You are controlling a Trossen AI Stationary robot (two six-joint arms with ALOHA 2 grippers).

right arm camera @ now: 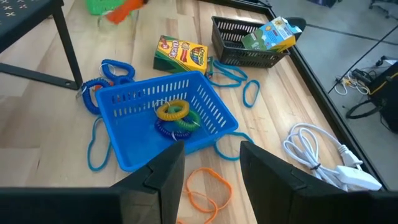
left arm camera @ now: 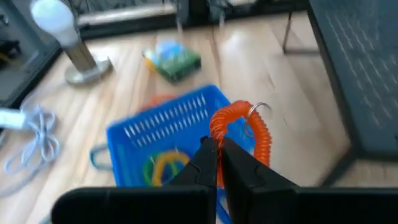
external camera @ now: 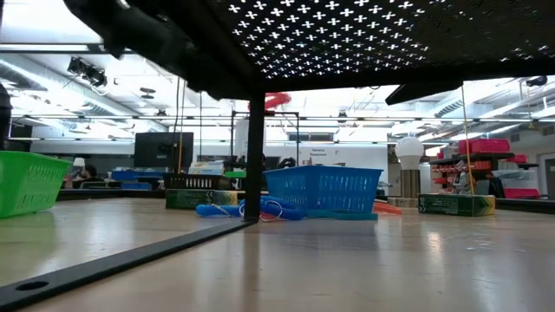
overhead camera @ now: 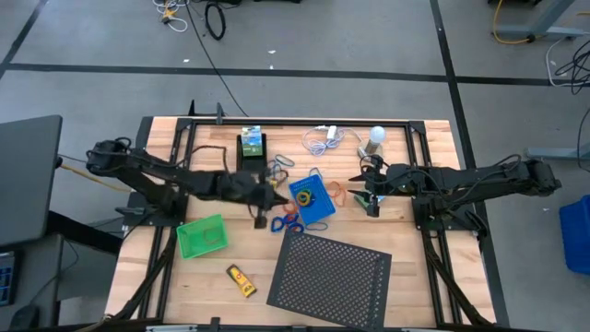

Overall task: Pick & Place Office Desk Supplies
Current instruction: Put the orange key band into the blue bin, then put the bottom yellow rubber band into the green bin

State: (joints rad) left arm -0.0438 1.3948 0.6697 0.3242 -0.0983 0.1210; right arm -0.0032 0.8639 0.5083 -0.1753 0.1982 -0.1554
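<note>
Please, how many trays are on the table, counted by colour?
green tray: 1
blue tray: 1
black tray: 1
Total: 3

Grey concrete floor (overhead camera: 369,37) crossed by dark tape lines, loose cables (overhead camera: 214,18) strewn about — beyond the wooden table (overhead camera: 424,286), ceiling strip lights (external camera: 52,49), shelving with red bins (external camera: 490,147)
</note>
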